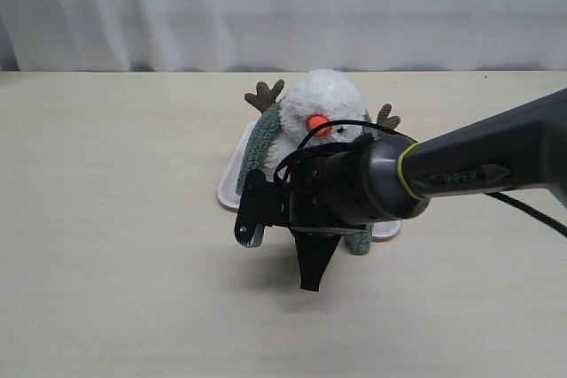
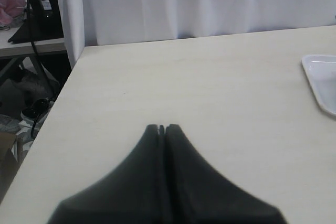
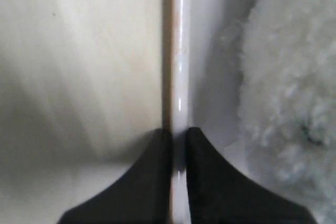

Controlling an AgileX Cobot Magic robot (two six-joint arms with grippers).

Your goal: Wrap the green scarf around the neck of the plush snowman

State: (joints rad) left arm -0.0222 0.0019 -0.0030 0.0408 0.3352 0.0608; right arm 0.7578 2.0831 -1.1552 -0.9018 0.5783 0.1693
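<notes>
right gripper point(image 3: 178, 132): jaws narrow, only a thin slit between the black tips, nothing fuzzy in them. the glossy rim of the white tray point(image 3: 177, 51) runs straight up out of that slit in the wrist view; whether the tips touch the rim or hang just above it, cannot tell. from outside, the arm reaches across in front of the snowman point(image 1: 323, 99), fingers pointing down at the near edge of the tray, and hides its lower body. the snowman sits on the tray at the middle of the table point(image 1: 115, 219), orange nose toward the camera. the green scarf point(image 1: 259, 143) lies behind the neck and hangs down both sides, one strip along the left flank, the other end showing low on the right past the arm; how the front looks is hidden. left gripper point(image 2: 161, 128): tips pressed together, holding nothing, parked over bare table well to the side, a corner of the tray just in its view. judgement: the scarf is draped but not crossed, yet pulling the tray by its rim is the step in hand. next move likely calls for making sure the right jaws are shut on the rim, drawing the tray nearer the camera without tipping the soft body, and then opening them.
</notes>
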